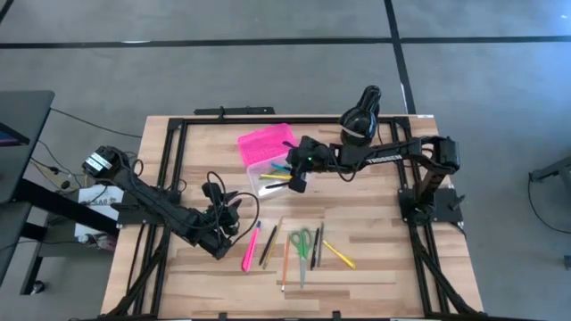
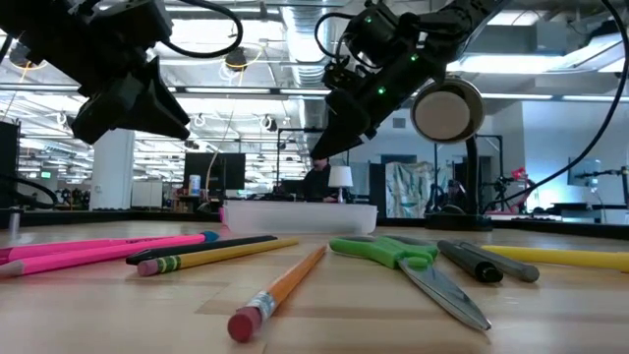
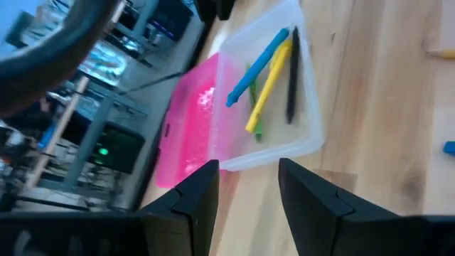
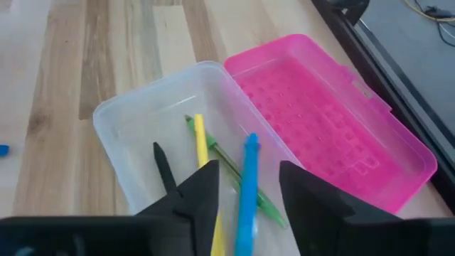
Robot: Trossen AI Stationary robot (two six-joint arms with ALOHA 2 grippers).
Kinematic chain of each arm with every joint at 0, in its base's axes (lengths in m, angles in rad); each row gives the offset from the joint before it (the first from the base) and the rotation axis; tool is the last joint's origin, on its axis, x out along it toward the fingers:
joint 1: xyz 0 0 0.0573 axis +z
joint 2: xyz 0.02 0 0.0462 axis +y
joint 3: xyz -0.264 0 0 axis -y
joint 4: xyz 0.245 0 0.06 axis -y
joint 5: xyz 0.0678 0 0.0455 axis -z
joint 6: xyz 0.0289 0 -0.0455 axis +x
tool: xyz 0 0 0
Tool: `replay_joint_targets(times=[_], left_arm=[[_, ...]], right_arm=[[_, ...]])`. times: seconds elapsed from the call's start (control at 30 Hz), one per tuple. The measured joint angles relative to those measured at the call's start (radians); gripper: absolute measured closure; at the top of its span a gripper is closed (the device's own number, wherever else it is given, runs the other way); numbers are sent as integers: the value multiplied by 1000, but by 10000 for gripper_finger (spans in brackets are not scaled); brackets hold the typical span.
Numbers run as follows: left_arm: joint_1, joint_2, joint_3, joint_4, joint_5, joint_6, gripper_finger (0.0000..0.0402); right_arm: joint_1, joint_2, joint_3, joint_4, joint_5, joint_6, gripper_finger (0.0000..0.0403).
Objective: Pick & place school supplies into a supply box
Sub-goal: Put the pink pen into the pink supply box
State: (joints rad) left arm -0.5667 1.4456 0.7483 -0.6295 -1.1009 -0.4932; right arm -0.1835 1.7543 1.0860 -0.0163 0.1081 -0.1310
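Observation:
The supply box lies open on the table, its hot pink lid folded flat beside the clear base. A blue pen, a yellow pen, a green pen and a black pen lie inside the base. My right gripper hovers open just above the base, touching nothing. My left gripper is open and empty, hovering near-left of the box. More supplies rest flat on the wood: a pink marker, pencils, green-handled scissors, dark pens and a yellow pen.
A black rounded object with a white band sits past the box near the table's far edge. A black frame runs round the tabletop. Bare wood lies between the loose supplies and the right arm's base.

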Motion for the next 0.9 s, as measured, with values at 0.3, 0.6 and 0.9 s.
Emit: replay_joint_targets(times=[0.3, 0.6, 0.9], left_arm=[[0, 0, 0, 171, 236, 30, 260], [19, 0, 0, 378, 596, 16, 260], [9, 68, 1, 463, 743, -114, 260]], right_arm=[[76, -42, 1, -173, 22, -87, 241], [125, -42, -14, -262, 29, -88, 257], [197, -42, -27, -310, 44, -63, 274]])
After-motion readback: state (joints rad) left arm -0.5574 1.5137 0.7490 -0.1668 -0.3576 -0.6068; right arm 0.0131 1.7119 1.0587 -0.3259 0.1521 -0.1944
